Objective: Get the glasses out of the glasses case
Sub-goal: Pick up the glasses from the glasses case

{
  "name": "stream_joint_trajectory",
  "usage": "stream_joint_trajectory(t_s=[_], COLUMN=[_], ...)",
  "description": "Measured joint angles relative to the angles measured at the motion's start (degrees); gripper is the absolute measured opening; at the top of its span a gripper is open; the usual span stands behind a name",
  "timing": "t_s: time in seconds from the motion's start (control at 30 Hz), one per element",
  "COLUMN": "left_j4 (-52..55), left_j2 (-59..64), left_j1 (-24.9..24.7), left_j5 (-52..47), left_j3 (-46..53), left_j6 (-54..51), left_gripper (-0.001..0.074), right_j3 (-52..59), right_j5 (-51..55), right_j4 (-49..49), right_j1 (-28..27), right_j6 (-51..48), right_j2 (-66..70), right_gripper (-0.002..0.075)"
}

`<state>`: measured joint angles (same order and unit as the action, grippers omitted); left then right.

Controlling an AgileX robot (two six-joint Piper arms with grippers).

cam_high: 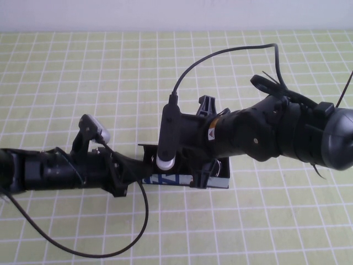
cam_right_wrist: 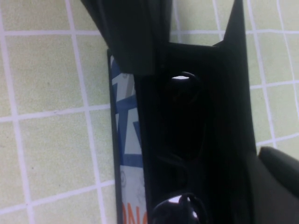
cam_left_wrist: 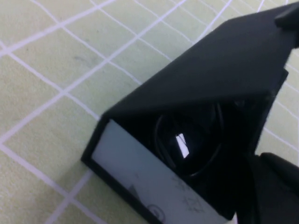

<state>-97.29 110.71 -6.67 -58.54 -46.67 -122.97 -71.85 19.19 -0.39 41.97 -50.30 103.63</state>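
Glasses (cam_left_wrist: 187, 140) lie inside the open case (cam_high: 220, 181) at the middle of the green checked surface (cam_high: 66, 77). The left gripper (cam_high: 134, 172) meets the case's left end; the right gripper (cam_high: 205, 138) hangs over its top. Neither gripper's opening can be told.

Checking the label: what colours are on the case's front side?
White with blue and orange print, clearest in right wrist view.

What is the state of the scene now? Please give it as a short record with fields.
surface: green checked table
glasses case: mid-table, black lid partly raised
glasses: inside the case, not yet out
left end effector: at the case's left end, near the lid
right end effector: directly above the case, pointing down into the opening
task stage: glasses not yet removed
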Motion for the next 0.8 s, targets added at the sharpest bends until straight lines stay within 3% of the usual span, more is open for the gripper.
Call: stream_joint_trajectory(t_s=[0.2, 0.4, 0.53, 0.8], left_j4=[-1.1, -1.2, -1.2, -1.3], left_j2=[1.6, 1.8, 1.8, 1.9], left_j1=[0.0, 0.0, 0.0, 0.0], left_j5=[-0.2, -0.2, -0.3, -0.4], left_j3=[-1.3, -1.4, -1.4, -1.4], left_j6=[0.0, 0.0, 0.0, 0.3], left_gripper=[-0.0004, -0.0004, -0.0004, -0.0004], right_j3=[0.0, -0.2, -0.2, -0.2], right_j5=[0.7, 9.2, 17.0, 18.4], right_j4=[4.0, 20.4, 28.6, 17.3], right_j1=[0.0, 0.0, 0.0, 0.0], right_j6=[0.9, 3.0, 9.2, 32.2], right_j2=[-0.8, -7.2, -9.2, -2.3], right_gripper=[0.0017, 0.0099, 0.0034, -0.0012])
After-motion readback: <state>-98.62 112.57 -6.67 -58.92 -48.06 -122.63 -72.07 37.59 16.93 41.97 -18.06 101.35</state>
